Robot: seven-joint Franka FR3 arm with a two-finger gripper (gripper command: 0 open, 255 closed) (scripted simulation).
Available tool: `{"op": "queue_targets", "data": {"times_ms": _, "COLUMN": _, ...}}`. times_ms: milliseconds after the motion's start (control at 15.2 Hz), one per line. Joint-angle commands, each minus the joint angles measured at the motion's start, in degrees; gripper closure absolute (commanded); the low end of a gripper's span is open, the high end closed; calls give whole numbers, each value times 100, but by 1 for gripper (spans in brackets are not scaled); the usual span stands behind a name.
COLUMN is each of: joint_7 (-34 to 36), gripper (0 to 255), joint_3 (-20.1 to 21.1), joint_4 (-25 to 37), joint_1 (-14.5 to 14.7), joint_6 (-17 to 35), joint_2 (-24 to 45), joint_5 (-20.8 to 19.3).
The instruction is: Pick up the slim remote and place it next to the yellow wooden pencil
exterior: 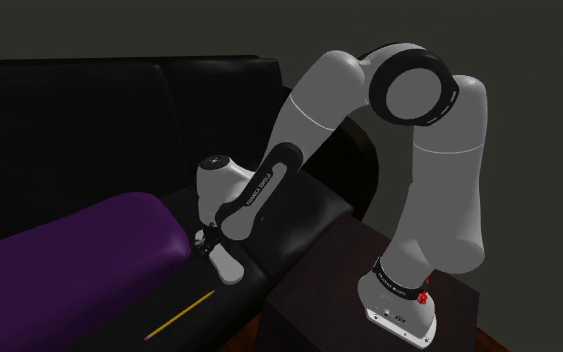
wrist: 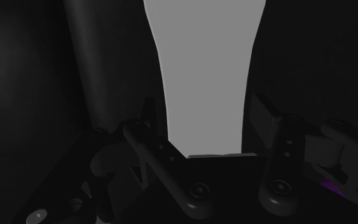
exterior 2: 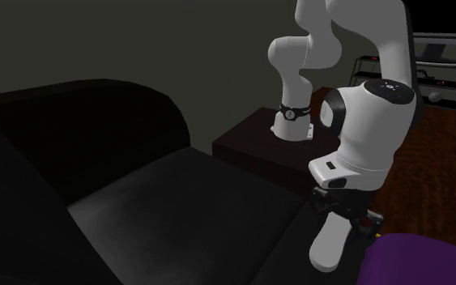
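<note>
Gripper open around one end of the slim remote, its pale grey body between the black fingers just beside the purple cushion. Cannot tell whether it clears the black sofa seat. Yellow pencil lies near, toward the shoulder view's lower left, apart from the remote. Judgement: pick not done yet; grasp, lift, short carry and set-down beside the pencil remain.
</note>
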Motion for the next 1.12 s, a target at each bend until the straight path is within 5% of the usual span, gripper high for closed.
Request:
{"op": "queue_targets", "data": {"times_ms": 0, "joint_7": 0, "gripper": 255, "joint_3": -1, "joint_4": 2, "joint_1": 0, "joint_6": 7, "joint_2": 5, "joint_5": -1}}
{"op": "queue_targets", "data": {"times_ms": 198, "joint_7": 0, "gripper": 255, "joint_3": -1, "joint_4": 2, "joint_1": 0, "joint_6": 7, "joint_2": 5, "joint_5": -1}}
{"op": "queue_targets", "data": {"times_ms": 264, "joint_7": 0, "gripper": 0, "joint_3": -1, "joint_4": 2, "joint_1": 0, "joint_6": 7, "joint_2": 5, "joint_5": -1}}
{"op": "queue_targets", "data": {"times_ms": 594, "joint_7": 0, "gripper": 0, "joint_3": -1, "joint_4": 2, "joint_1": 0, "joint_6": 7, "joint_2": 5, "joint_5": -1}}
{"op": "queue_targets", "data": {"times_ms": 858, "joint_7": -72, "gripper": 0, "joint_3": 71, "joint_4": -54, "joint_1": -60, "joint_6": -628, "joint_2": -687, "joint_5": 100}}
{"op": "queue_targets", "data": {"times_ms": 1056, "joint_7": -73, "gripper": 0, "joint_3": 70, "joint_4": -54, "joint_1": -59, "joint_6": -628, "joint_2": -687, "joint_5": 100}}
